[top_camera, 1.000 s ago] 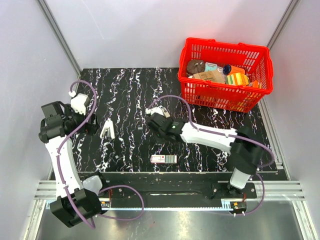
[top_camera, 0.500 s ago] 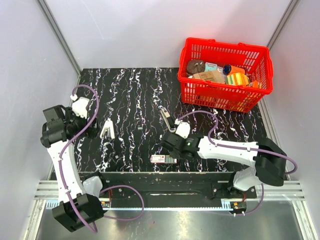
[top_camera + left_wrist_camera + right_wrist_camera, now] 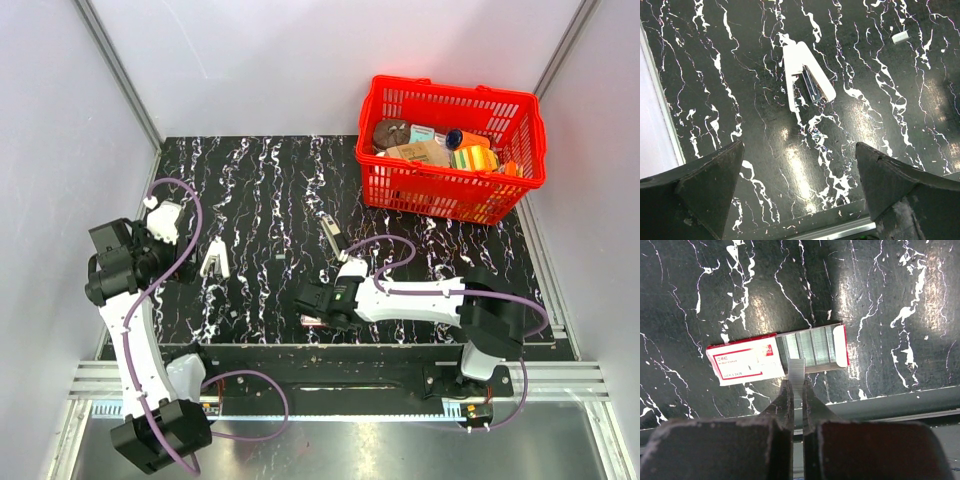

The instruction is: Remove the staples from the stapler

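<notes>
The white stapler (image 3: 214, 258) lies on the black marbled table, left of centre. In the left wrist view the stapler (image 3: 807, 85) shows as a narrow V with its dark metal channel exposed. My left gripper (image 3: 799, 150) hangs open above the table just near of it, with nothing between the fingers. My right gripper (image 3: 797, 382) is shut on a short grey strip of staples (image 3: 796, 367). It holds the strip over the edge of the open red-and-white staple box (image 3: 755, 360), whose tray (image 3: 815, 347) holds more rows. From above, the right gripper (image 3: 310, 300) is near the table's front edge.
A red basket (image 3: 450, 185) full of items stands at the back right. A small dark metal piece (image 3: 332, 232) lies mid-table. A tiny white bit (image 3: 900, 37) lies right of the stapler. The table's front rail (image 3: 880, 407) runs just below the box.
My right arm has swung from the table's middle toward the near edge and now sits over the staple box. The left arm drew back slightly toward the near side, still open.
</notes>
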`<state>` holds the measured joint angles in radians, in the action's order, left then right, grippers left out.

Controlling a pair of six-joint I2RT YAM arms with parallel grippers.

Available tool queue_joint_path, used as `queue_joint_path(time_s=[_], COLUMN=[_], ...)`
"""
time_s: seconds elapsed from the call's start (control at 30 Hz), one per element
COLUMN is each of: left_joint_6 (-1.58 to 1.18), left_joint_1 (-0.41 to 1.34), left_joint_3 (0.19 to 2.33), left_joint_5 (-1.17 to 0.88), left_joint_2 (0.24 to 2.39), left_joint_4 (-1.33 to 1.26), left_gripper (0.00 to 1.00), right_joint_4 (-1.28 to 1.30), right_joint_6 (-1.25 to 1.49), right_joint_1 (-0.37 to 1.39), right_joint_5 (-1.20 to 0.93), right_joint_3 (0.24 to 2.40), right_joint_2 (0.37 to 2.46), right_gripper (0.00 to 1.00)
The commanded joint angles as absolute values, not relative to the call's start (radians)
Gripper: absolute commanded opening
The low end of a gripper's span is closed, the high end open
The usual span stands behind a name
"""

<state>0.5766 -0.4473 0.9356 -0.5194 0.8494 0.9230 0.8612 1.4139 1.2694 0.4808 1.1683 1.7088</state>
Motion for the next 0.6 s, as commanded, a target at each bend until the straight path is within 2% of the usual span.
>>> queue_joint_path(time_s=[0.0, 0.57], left_joint_6=[0.595, 0.595], left_joint_1=[-0.454, -0.453], left_joint_3=[0.95, 0.962], left_joint_5=[-0.519, -0.514], left_joint_2=[0.831, 0.818], left_joint_4=[0.896, 0.927], left_gripper=[0.99, 0.99], right_joint_4=[0.879, 0.769], right_joint_6=[1.485, 1.361], right_joint_1=[1.285, 1.293], right_joint_5=[0.552, 0.549], right_joint_3=[1.184, 1.169], right_joint_2=[1.713, 1.738], right_gripper=[0.0, 0.0])
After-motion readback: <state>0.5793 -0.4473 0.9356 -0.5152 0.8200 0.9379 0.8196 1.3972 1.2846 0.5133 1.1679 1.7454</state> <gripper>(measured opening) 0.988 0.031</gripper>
